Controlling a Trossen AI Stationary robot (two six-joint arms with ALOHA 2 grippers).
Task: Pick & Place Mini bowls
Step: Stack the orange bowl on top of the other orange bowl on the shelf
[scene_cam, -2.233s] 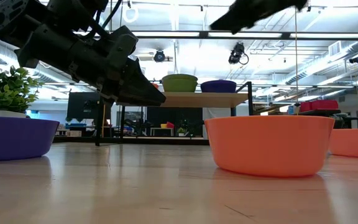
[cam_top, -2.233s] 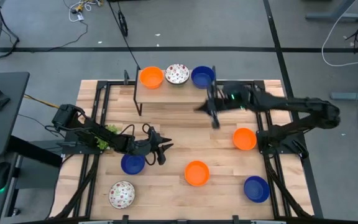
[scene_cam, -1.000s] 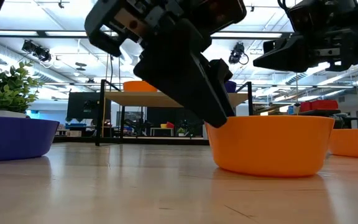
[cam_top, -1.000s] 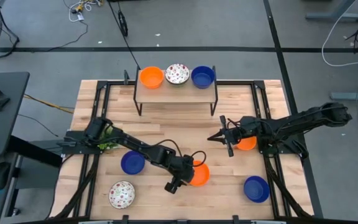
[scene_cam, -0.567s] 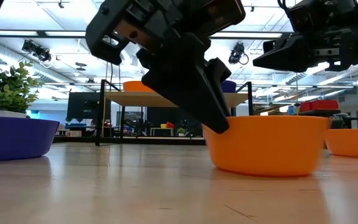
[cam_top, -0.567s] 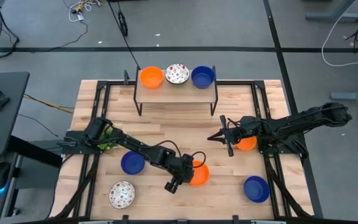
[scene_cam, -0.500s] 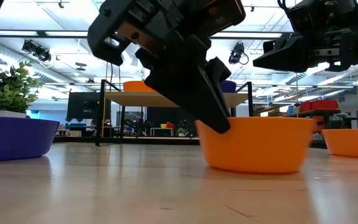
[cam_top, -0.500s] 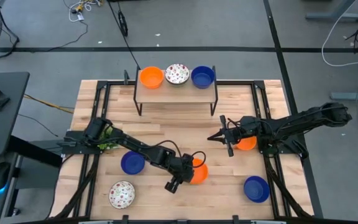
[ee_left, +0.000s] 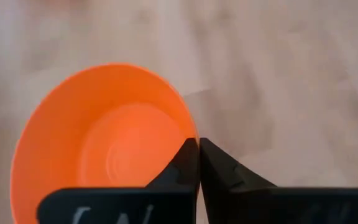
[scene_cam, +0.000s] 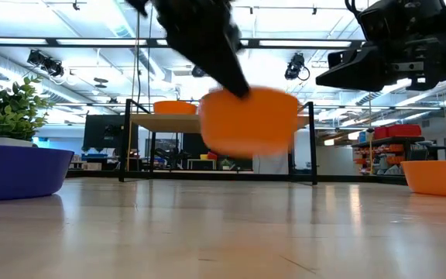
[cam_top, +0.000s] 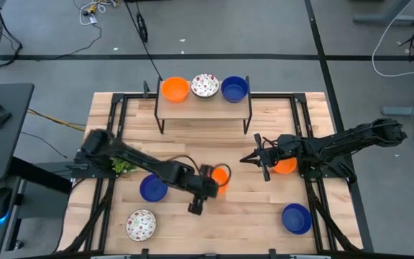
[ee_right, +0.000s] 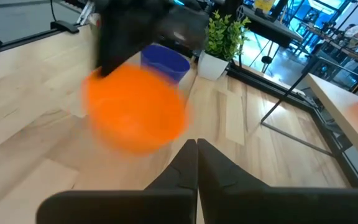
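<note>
My left gripper [cam_top: 211, 177] is shut on an orange mini bowl [cam_top: 221, 175] above the middle of the table; the low view shows the bowl [scene_cam: 250, 120] in the air. My right gripper [cam_top: 261, 160] is shut and empty, hovering at the left side of another orange bowl [cam_top: 286, 165] that rests on the table at the right. An orange bowl [cam_top: 175, 89], a speckled bowl [cam_top: 205, 85] and a blue bowl [cam_top: 234, 88] stand on the shelf [cam_top: 192, 103] at the far edge. My left gripper pinches the orange bowl's rim [ee_left: 193, 132], one finger inside the bowl and one outside its wall. The fingers come slanting down from the table's left. The bowl is lifted clear of the table, opening up and roughly level.
On the table lie a blue bowl [cam_top: 153, 188], a speckled bowl [cam_top: 141, 224] at the near left and a blue bowl [cam_top: 296, 218] at the near right. A small green plant [cam_top: 124, 167] stands at the left. The shelf's legs stand at the far middle.
My left gripper, which was open and away from the orange bowl, has closed on its rim, dragged it a little to the left, then lifted it clear and carried it up and toward the far edge. My right gripper has moved down and away from the shelf.
</note>
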